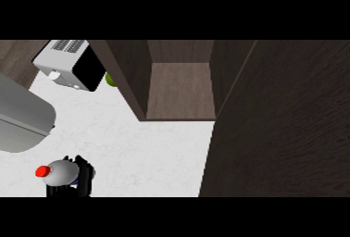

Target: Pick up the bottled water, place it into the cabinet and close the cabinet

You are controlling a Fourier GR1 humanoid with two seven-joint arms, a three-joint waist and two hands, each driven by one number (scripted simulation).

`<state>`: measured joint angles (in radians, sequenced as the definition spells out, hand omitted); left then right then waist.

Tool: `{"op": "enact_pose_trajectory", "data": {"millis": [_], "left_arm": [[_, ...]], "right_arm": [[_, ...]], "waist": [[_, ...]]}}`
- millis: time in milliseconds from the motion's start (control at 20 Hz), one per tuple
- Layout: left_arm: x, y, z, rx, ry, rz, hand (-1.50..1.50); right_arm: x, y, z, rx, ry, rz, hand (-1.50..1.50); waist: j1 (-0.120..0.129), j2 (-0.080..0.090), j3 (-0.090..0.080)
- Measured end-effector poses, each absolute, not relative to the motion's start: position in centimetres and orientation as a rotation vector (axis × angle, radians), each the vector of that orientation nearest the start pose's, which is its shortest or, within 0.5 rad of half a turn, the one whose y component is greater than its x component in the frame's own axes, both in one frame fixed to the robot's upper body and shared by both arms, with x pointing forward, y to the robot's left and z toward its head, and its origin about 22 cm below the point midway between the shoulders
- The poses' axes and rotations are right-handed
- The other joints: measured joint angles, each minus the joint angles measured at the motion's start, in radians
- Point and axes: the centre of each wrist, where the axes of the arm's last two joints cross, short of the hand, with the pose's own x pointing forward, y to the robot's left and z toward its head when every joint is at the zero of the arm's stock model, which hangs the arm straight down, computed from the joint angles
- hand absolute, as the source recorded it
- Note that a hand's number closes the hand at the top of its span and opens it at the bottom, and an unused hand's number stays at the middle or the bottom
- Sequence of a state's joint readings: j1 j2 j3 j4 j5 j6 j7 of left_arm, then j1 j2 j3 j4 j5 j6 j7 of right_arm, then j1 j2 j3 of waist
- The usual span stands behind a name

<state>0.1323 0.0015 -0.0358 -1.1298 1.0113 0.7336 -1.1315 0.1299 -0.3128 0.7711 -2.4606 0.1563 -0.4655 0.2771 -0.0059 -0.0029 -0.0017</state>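
The clear plastic water bottle with a red cap [57,171] sits at the view's 7 o'clock, held above the white marbled tabletop [150,148]. The black left hand [84,178] is curled round it, fingers showing on the bottle's 3 o'clock side and below it. At 12 o'clock the dark wooden cabinet [180,88] stands open with a bare brown shelf inside, well apart from the bottle. Its wide dark door panel [280,134] fills the 3 o'clock side. At 10 o'clock sits a white-and-black boxy appliance [68,65], with a small green object [109,79] just beside it. A large grey metal cylinder [21,115] lies at 9 o'clock.
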Motion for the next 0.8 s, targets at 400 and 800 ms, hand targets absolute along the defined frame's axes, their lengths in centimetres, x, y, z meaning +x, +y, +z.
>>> {"op": "enact_pose_trajectory", "data": {"millis": [400,800], "left_arm": [[17.9,23.4,-13.3,0.777,-1.555,1.078,1.50],[18.4,21.5,-13.1,0.267,-1.691,0.626,1.50]], "right_arm": [[10.4,-14.8,15.9,0.278,-1.930,0.201,-1.50],[10.7,-14.5,15.9,0.302,-1.955,0.241,-1.50]], "waist": [[-0.001,0.000,0.001],[-0.044,-0.001,0.000]]}}
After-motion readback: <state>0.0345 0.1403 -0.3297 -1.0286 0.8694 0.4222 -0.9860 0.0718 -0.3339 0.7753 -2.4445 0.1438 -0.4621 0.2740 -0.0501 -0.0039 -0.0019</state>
